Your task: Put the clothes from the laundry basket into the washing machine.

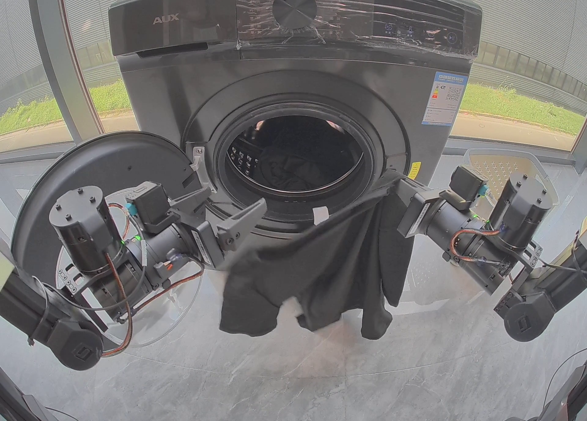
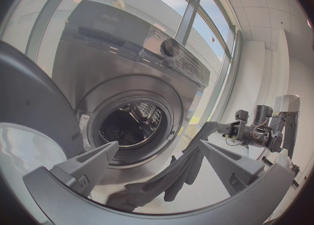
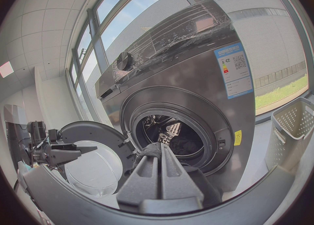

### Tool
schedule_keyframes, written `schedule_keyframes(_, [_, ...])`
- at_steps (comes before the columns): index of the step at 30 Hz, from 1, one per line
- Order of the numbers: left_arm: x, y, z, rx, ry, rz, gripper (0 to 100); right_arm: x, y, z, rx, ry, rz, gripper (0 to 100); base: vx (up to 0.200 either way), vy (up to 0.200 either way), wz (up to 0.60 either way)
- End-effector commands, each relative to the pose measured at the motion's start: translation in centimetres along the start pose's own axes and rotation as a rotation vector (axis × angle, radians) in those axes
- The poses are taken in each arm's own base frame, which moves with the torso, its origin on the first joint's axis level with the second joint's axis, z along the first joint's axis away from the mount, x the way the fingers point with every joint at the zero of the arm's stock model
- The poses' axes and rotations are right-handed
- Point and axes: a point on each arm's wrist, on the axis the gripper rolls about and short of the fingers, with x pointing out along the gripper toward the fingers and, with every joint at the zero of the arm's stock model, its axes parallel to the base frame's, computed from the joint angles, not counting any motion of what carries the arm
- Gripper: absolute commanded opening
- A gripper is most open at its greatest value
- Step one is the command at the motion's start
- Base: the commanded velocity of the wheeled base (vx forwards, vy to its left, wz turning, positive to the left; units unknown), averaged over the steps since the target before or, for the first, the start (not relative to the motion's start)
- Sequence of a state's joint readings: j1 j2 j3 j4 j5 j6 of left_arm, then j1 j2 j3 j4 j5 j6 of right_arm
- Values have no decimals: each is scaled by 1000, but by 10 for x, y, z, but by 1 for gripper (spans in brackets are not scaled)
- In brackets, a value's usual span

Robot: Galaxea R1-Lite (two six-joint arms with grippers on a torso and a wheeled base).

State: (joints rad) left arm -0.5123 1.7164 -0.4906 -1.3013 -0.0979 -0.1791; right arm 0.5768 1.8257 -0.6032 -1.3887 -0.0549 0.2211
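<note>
A dark garment (image 1: 330, 257) hangs in front of the washing machine (image 1: 293, 73), below its open drum (image 1: 293, 159). My right gripper (image 1: 391, 185) is shut on one upper corner of it, just right of the drum opening; the shut fingers (image 3: 153, 170) pinch the cloth (image 3: 148, 148). The cloth slopes down toward my left gripper (image 1: 235, 197), which is open, and the garment (image 2: 183, 166) hangs below and beyond its fingers (image 2: 98, 157). More dark clothing (image 1: 287, 168) lies inside the drum. The laundry basket (image 1: 507, 168) stands to the machine's right.
The round machine door (image 1: 104, 165) is swung wide open to the left, behind my left arm. Pale glossy floor tiles (image 1: 367, 367) spread in front. Large windows and their frame posts (image 1: 55, 43) stand behind the machine.
</note>
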Motion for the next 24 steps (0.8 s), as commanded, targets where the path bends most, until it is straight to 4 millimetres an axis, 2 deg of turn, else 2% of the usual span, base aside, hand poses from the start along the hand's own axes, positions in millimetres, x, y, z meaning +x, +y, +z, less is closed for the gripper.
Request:
schedule_keyframes(1, [4, -3, -13, -6, 50, -16, 100, 5, 4, -5, 3, 13, 14, 0, 0, 0, 0])
schedule_keyframes(3, [10, -4, -27, -9, 97, -19, 100, 10, 10, -2, 10, -2, 31, 0, 0, 0, 0])
schedule_keyframes(14, [28, -20, -73, -12, 230, -76, 100, 18, 23, 9, 16, -20, 65, 0, 0, 0, 0])
schedule_keyframes(22, [41, -17, -104, 20, 255, -82, 100, 28, 28, 21, 18, -38, 75, 0, 0, 0, 0])
schedule_keyframes(24, [42, -17, -106, 20, 255, -82, 100, 29, 29, 21, 18, -38, 78, 0, 0, 0, 0])
